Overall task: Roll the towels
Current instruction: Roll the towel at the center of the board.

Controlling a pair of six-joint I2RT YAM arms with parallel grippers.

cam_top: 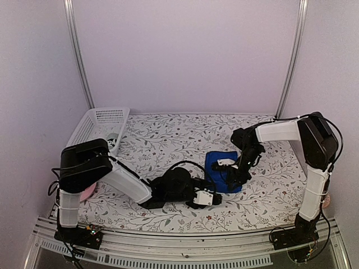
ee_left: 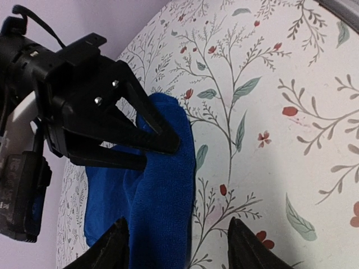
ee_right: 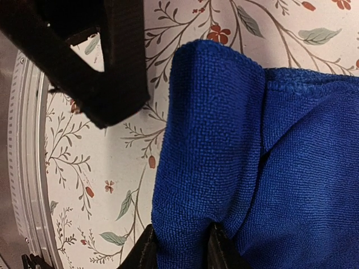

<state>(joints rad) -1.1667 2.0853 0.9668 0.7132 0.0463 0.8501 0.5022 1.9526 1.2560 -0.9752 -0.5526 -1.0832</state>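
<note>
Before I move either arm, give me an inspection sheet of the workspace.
Surface: floral tablecloth, lying flat.
Job's things: blue towel, bunched right of centre, not yet rolled; no second towel seen.
Clutter: white basket at left rear, contents unclear; pink item beside the left arm's base.
Grippers: left gripper open at the towel's edge; right gripper pinching a fold of the towel.
Cables: black cables looping along both arms, none on the towel.
Surroundings: pale walls; two metal poles at the rear corners; nothing else seen.
</note>
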